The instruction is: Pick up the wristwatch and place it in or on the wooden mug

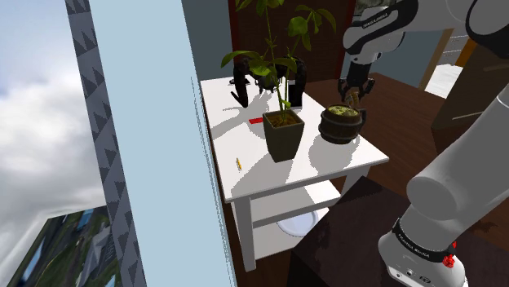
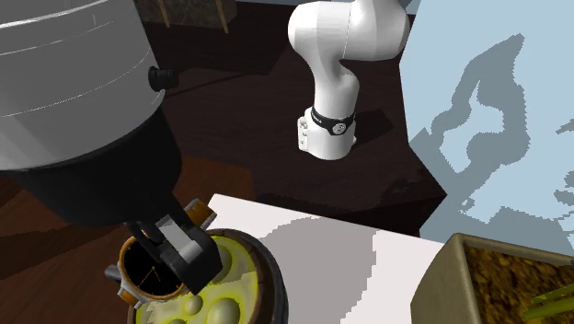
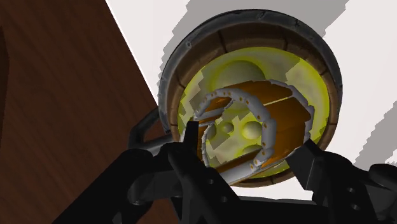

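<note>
Directly above the mug (image 3: 191, 54) on the white table (image 1: 245, 167), your gripper (image 3: 248, 149) is clenched on the watch (image 3: 257, 118), so you appear to be at the placing step; next, lower it slightly and release so it lands inside the rim.

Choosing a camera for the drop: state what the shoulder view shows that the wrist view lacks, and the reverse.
Shoulder view: the potted plant, a red item beside it, the lower shelf. Wrist view: the fingers clasping the wristwatch by its orange strap loop, right over the wooden mug and its yellow-green filling. Both: the wooden mug on the white table, the gripper above it.
</note>
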